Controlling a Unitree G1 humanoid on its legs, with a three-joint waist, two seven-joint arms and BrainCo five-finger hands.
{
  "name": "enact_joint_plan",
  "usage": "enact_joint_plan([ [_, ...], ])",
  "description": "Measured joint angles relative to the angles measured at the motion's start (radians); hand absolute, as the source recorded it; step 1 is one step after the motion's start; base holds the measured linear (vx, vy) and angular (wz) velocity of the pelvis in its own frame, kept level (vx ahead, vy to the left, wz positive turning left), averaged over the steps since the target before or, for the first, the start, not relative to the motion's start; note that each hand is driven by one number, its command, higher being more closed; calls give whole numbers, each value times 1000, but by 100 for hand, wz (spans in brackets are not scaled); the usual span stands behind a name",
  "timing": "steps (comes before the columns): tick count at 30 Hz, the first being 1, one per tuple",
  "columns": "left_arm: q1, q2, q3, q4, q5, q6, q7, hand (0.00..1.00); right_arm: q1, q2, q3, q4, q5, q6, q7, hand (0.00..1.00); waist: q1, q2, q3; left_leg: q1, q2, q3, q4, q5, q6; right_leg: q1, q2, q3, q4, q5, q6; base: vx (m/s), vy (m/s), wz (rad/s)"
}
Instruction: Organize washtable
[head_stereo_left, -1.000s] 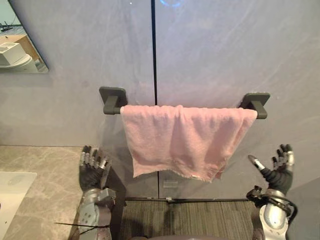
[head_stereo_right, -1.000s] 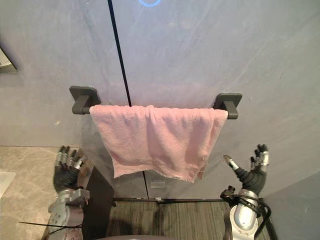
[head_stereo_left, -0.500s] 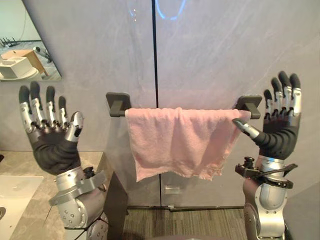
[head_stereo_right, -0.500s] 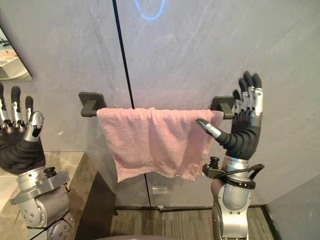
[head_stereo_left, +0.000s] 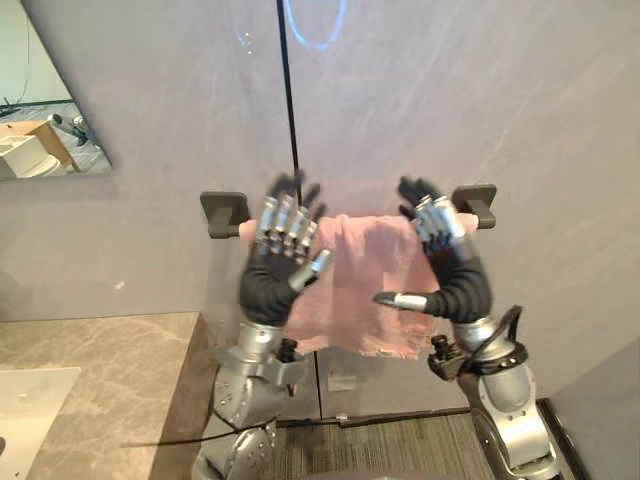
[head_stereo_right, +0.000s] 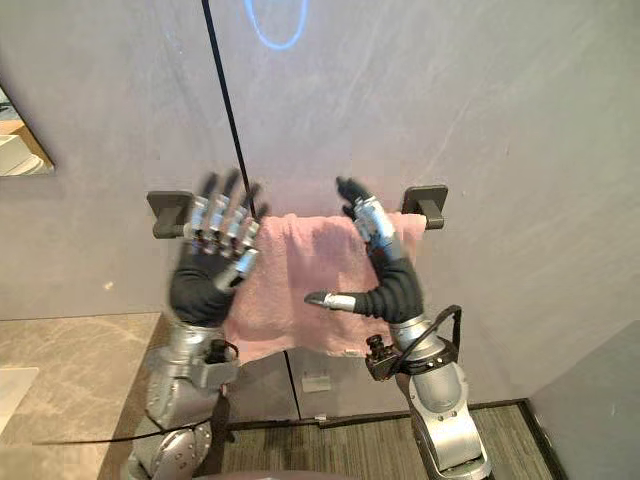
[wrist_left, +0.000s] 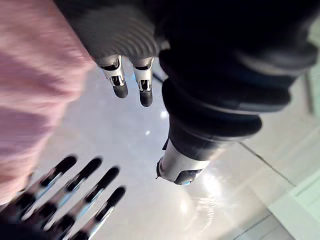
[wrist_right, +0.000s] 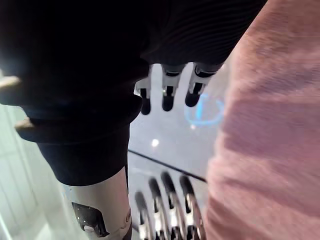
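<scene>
- I see a mirror at the upper left of the grey wall.
- A black seam runs down that wall.
- Dark striped floor lies below.

Bathroom or washroom interior. A pink towel hangs over a bar held by dark wall brackets fixed to a wall of large grey stone-look panels split by a dark vertical joint. A mirror is mounted on the same wall at upper left. Below it lies a beige marble-patterned countertop bearing the white corner of what looks like a basin. A ring-shaped light reflection shows on the glossy wall, and the floor is dark and striped.
</scene>
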Motion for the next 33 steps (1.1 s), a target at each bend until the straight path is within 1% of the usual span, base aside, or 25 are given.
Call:
enact_joint_plan([
  [3, -2, 14, -39, 52, -27, 28, -42, 0, 2, -47, 25, 48, -1, 12, 36, 0, -4, 2, 10, 0, 0, 6, 0, 0, 0, -4, 0, 5, 0, 1, 1, 0, -7, -5],
  [4, -5, 17, -53, 71, -27, 36, -55, 0, 2, -59, 30, 53, -1, -4, 43, 0, -5, 3, 11, 0, 0, 7, 0, 0, 0, -5, 0, 5, 0, 1, 1, 6, -10, -4],
  [7, -10, 26, -80, 113, -28, 48, -86, 0, -9, -81, 47, 79, -3, -22, 56, 0, -6, 4, 11, 0, 1, 10, -2, -1, 1, -4, 1, 9, 0, 1, 1, -29, -14, -4],
  [8, -12, 30, -85, 128, -28, 45, -91, 0, -14, -84, 49, 98, -14, -34, 56, 0, -7, -2, 15, 0, 1, 12, -2, -1, 1, -5, 1, 11, 0, 1, 1, -52, -13, -3],
  [10, -25, 34, -84, 149, -27, 42, -93, 0, -25, -90, 53, 125, -34, -51, 52, 0, -6, 0, 15, 0, 1, 15, -1, -1, 1, -14, 1, 16, 1, 1, 1, -84, -6, -7],
  [12, -36, 45, -75, 179, -27, 31, -93, 0, -37, -99, 57, 152, -59, -56, 49, 0, -8, 4, 17, -1, 0, 18, -7, -1, 1, -18, 0, 22, 0, 1, 1, -90, -3, -6],
  [13, -45, 53, -76, 214, -18, 35, -89, 0, -39, -112, 70, 201, -92, -47, 46, 0, -9, 4, 17, 1, -1, 17, -15, 2, 4, -19, 0, 22, 0, 1, 0, -84, -9, 1],
  [14, -48, 57, -75, 280, 0, 64, -82, 0, -47, -114, 78, 279, -121, -33, 39, 0, -9, 3, 17, -1, -2, 17, -22, 7, 6, -25, 0, 22, -2, 1, 0, -77, -9, 0],
  [15, -48, 60, -75, 316, 12, 78, -76, 0, -50, -116, 89, 317, -136, -18, 37, 0, -8, 3, 17, -4, -2, 17, -27, 11, 7, -30, 0, 23, -3, 2, 0, -59, -11, 1],
  [16, -47, 65, -74, 369, 21, 107, -56, 0, -49, -117, 108, 369, -163, 7, 29, 0, -9, 3, 21, -12, -3, 16, -34, 21, 9, -40, 0, 22, -5, 10, -1, 0, 0, 0],
  [17, -47, 72, -74, 387, 39, 129, -40, 0, -49, -117, 119, 390, -184, 29, 22, 0, -9, 7, 24, -18, -3, 15, -34, 28, 9, -52, 0, 22, -10, 20, 1, 0, 0, 0],
  [18, -46, 74, -72, 387, 51, 135, -36, 0, -49, -116, 123, 393, -192, 33, 18, 0, -7, 7, 28, -24, -3, 15, -33, 31, 10, -49, 1, 22, -13, 27, 2, 45, -7, 1],
  [21, -46, 73, -63, 387, 67, 136, -36, 0, -57, -112, 123, 401, -218, 35, 5, 0, -5, -6, 35, -34, -4, 4, -31, 38, 10, -47, 1, 11, -24, 38, 3, 46, -11, 11],
  [26, -49, 71, -34, 387, 87, 136, -37, 0, -77, -90, 123, 419, -230, 35, 3, 0, -4, -7, 35, -33, -6, -11, -31, 38, 10, -39, -2, -1, -25, 38, 3, 3, -6, 8],
  [31, -44, 69, -19, 389, 98, 136, -40, 0, -75, -33, 105, 442, -241, 33, 2, 0, -4, -13, 39, -32, -7, -19, -33, 38, 10, -35, -2, -3, -27, 36, 1, -59, -19, 3],
  [33, -43, 51, 4, 401, 133, 136, -44, 0, -70, -10, 90, 448, -260, 34, 0, 0, -4, -16, 41, -32, -7, -20, -35, 40, 10, -36, -2, -4, -27, 36, 1, -49, -17, 2],
])
